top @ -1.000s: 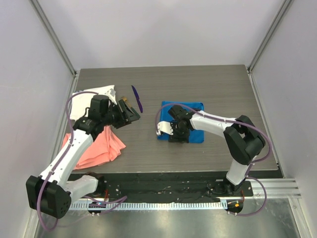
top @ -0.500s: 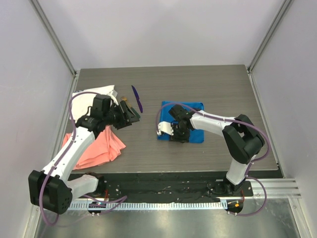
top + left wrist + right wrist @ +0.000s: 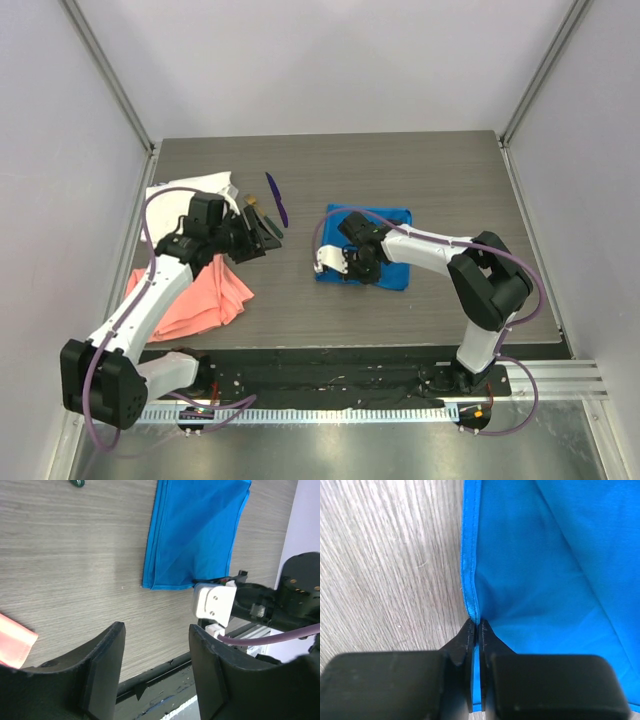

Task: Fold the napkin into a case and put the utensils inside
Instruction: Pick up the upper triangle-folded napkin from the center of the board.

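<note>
Your two arms share one build: the left arm [image 3: 150, 295] and the right arm [image 3: 430, 245] each have white tube-shaped plastic links between chunky matte black joint housings. A thin lilac cable [image 3: 165, 190] runs along each arm. The left gripper [image 3: 156, 665] and the right gripper [image 3: 476, 626] carry matte black wedge-shaped fingers. A white rounded block [image 3: 214, 600] with two small dark screw holes sits at the right wrist.

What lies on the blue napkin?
Only the right tool, pinching the hem of the napkin. Nothing else lies on the visible cloth; the part under the tool and its arm is hidden.
</note>
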Robot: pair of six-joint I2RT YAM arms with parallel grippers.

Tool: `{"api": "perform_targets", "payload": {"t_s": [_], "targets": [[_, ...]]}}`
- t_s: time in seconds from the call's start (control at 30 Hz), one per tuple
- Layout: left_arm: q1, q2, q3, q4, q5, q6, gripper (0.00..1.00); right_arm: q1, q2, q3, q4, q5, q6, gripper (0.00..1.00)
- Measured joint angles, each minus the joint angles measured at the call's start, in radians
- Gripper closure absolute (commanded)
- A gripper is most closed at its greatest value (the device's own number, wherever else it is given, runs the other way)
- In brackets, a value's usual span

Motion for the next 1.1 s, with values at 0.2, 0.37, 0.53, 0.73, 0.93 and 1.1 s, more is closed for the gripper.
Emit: {"api": "perform_targets", "payload": {"t_s": [0.2,0.37,0.53,0.73,0.93,1.1], "targets": [[0.003,0.0,-0.086,0.029,0.04,0.002,0.38,0.0,-0.003,-0.001,0.01,0.002,0.031,0.99],[0.005,-0.003,-0.152,0.069,0.089,-0.004,0.33,0.0,-0.016,-0.013,0.034,-0.018,0.041,0.99],[0.005,0.002,-0.231,0.179,0.166,-0.039,0.3,0.0,-0.016,-0.013,0.037,-0.072,0.046,0.99],[0.004,0.069,-0.26,0.244,0.22,-0.064,0.31,0.0,-0.016,-0.013,0.035,-0.125,0.047,0.99],[-0.016,0.109,-0.261,0.28,0.23,-0.078,0.31,-0.008,-0.024,-0.021,0.034,-0.163,0.049,0.99],[-0.023,0.127,-0.261,0.295,0.237,-0.082,0.31,-0.009,-0.027,-0.029,0.038,-0.17,0.052,0.9]]}}
